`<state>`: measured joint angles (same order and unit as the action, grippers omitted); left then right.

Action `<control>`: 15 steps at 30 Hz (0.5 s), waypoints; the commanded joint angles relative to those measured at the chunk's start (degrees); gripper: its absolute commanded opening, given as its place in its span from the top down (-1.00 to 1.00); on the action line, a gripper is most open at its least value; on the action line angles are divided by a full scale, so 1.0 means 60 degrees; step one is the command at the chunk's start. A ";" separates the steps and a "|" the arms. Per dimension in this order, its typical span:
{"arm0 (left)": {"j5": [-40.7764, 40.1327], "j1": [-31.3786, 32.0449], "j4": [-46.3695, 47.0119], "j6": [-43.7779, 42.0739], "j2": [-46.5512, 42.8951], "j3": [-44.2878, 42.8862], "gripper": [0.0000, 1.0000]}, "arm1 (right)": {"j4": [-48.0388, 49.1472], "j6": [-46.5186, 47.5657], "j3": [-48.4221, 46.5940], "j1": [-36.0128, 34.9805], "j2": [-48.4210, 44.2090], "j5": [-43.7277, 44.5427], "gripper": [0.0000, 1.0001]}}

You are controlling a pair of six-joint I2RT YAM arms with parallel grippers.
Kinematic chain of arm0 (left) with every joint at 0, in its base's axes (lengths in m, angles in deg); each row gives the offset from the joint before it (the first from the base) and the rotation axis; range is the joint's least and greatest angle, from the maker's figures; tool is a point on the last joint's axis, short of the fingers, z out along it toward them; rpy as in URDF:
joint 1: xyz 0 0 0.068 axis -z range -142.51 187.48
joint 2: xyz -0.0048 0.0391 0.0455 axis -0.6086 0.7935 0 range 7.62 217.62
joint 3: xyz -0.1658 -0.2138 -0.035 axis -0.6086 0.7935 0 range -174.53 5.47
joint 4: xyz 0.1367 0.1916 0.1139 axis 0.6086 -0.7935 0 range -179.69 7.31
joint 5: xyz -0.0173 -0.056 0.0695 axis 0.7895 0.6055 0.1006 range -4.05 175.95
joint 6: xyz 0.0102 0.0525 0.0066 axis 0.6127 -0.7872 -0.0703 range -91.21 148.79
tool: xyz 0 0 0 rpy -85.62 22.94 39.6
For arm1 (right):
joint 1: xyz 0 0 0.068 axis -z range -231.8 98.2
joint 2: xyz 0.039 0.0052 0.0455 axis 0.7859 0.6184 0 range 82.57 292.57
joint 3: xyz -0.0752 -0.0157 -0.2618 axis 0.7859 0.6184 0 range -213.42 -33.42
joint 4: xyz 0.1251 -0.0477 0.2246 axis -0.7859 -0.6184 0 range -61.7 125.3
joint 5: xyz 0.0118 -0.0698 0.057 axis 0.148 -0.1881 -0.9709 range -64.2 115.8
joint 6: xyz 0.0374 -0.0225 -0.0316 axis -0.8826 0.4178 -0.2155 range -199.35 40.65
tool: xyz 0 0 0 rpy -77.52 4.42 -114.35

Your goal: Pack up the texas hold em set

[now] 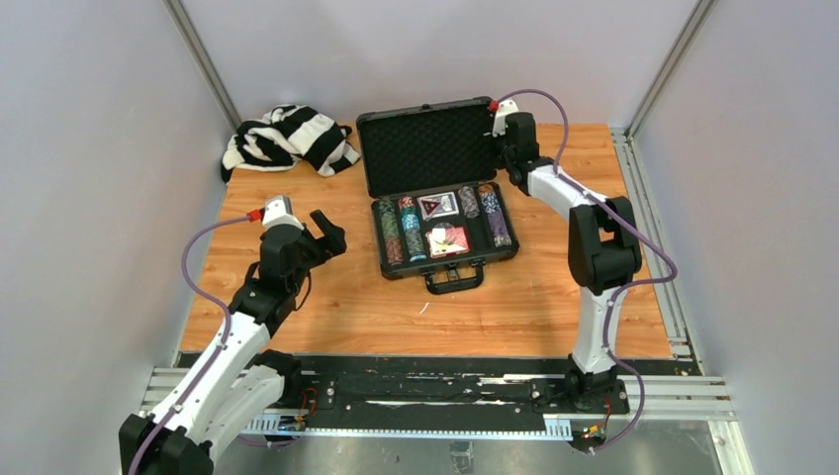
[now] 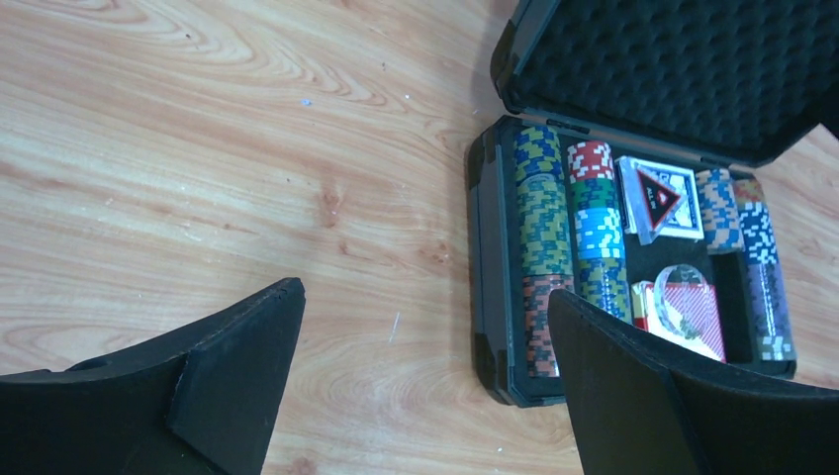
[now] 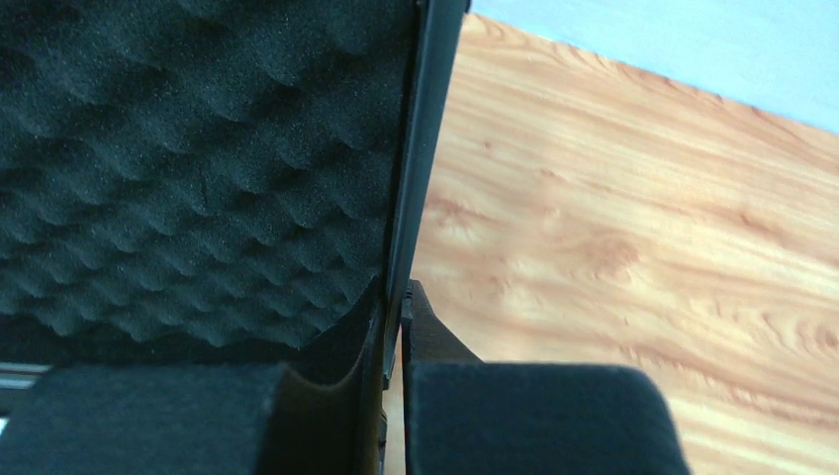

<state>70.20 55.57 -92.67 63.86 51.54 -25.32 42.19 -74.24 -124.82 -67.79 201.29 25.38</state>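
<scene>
The black case (image 1: 447, 265) lies open mid-table, handle (image 1: 454, 280) toward me, its foam-lined lid (image 1: 427, 148) standing up at the back. Multicoloured chip stacks (image 1: 393, 233) fill its slots, with two card decks (image 1: 438, 206) in the middle. My right gripper (image 1: 503, 129) is at the lid's top right corner; in the right wrist view it (image 3: 396, 327) is shut on the lid's edge (image 3: 425, 148). My left gripper (image 1: 326, 233) is open and empty, left of the case. The left wrist view shows it (image 2: 423, 293) above bare wood beside the case rim (image 2: 482, 257) and chips (image 2: 542, 218).
A black-and-white striped cloth (image 1: 287, 139) lies at the back left corner. Grey walls close in the table on the left, back and right. A metal rail (image 1: 445, 391) runs along the near edge by the arm bases.
</scene>
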 commanded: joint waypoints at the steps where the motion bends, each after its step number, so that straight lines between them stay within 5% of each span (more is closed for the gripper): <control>1: -0.0067 -0.0041 -0.0046 -0.0056 -0.0294 0.0238 -0.95 | 0.1442 0.0407 0.1137 -0.0144 -0.1688 0.0632 0.99; 15: 0.0571 -0.0041 0.1277 0.0891 0.0463 0.0533 -0.85 | 0.3471 0.1553 0.5190 -0.1900 -0.4480 0.3145 0.99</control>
<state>71.68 55.57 -90.31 66.64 51.32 -21.82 52.29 -72.14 -96.86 -72.84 181.01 39.45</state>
